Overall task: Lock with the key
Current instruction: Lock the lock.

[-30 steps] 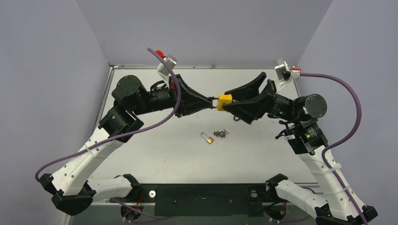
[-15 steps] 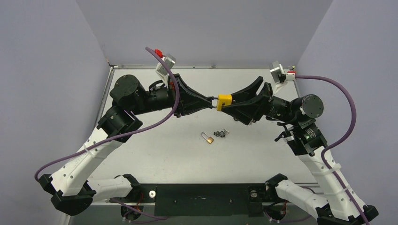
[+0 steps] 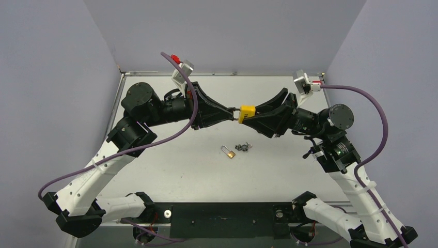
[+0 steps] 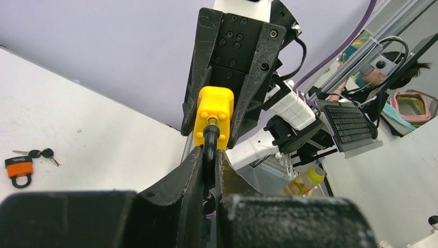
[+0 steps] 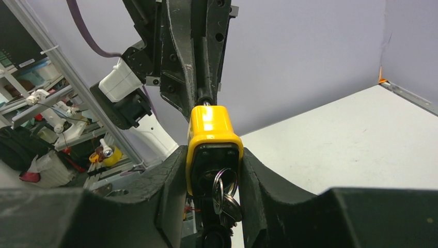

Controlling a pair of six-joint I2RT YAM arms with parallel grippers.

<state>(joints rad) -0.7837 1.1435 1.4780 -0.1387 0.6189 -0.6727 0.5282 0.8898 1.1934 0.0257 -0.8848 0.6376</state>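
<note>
A yellow padlock [image 3: 247, 110] hangs in mid-air between my two grippers, above the middle of the table. My left gripper [image 3: 235, 113] is shut on its black shackle [image 4: 209, 142], and the left wrist view shows the fingers [image 4: 193, 165] clamped on both sides of it. My right gripper [image 3: 251, 117] is shut on the yellow body [image 5: 213, 132], gripping its two sides. A key with a metal ring [image 5: 219, 188] sits in the keyhole at the bottom of the body, between the right fingers [image 5: 173, 175].
A small orange padlock [image 3: 230, 153] lies on the white table [image 3: 175, 165] below the held lock, with a small bunch of keys [image 3: 243, 147] beside it. Another orange lock shows in the left wrist view, with two keys [image 4: 44, 153] beside it.
My right wrist has rolled, its camera mount swinging left and down a little. The yellow padlock and my left arm have stayed in place.
</note>
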